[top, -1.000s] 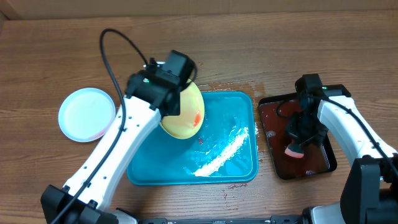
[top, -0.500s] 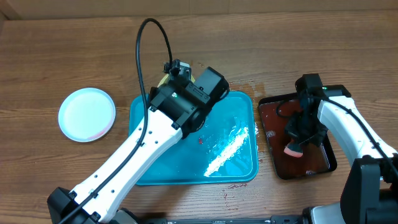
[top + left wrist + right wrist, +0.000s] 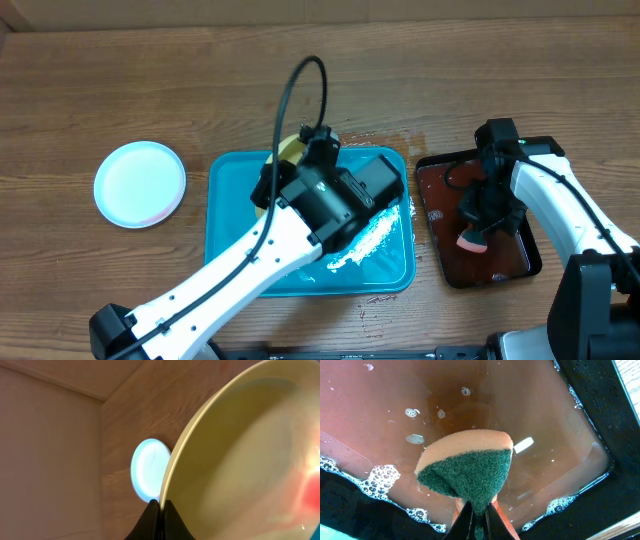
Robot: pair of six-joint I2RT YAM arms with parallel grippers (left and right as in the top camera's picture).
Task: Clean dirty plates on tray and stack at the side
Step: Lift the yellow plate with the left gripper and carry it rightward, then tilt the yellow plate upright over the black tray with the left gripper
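Observation:
My left gripper [image 3: 161,506] is shut on the rim of a pale yellow-green plate [image 3: 240,460] with a red smear at its right side. Overhead, only an edge of that plate [image 3: 290,147] shows behind the left arm, held tilted over the turquoise tray [image 3: 232,240]. A light blue plate [image 3: 140,183] lies on the table left of the tray; it also shows in the left wrist view [image 3: 149,468]. My right gripper [image 3: 479,512] is shut on an orange-and-green sponge [image 3: 467,469] over the dark tray of reddish-brown liquid [image 3: 527,262]. A third plate is not in view.
White streaks of glare lie on the turquoise tray's right half. Small red spatters [image 3: 378,298] mark the wood at the tray's front edge. The left arm's black cable [image 3: 300,85] loops above the tray. A cardboard wall runs along the table's far edge.
My left arm has turned and risen over the tray, carrying the yellow-green plate, which is now mostly hidden overhead. The right arm and sponge have not moved.

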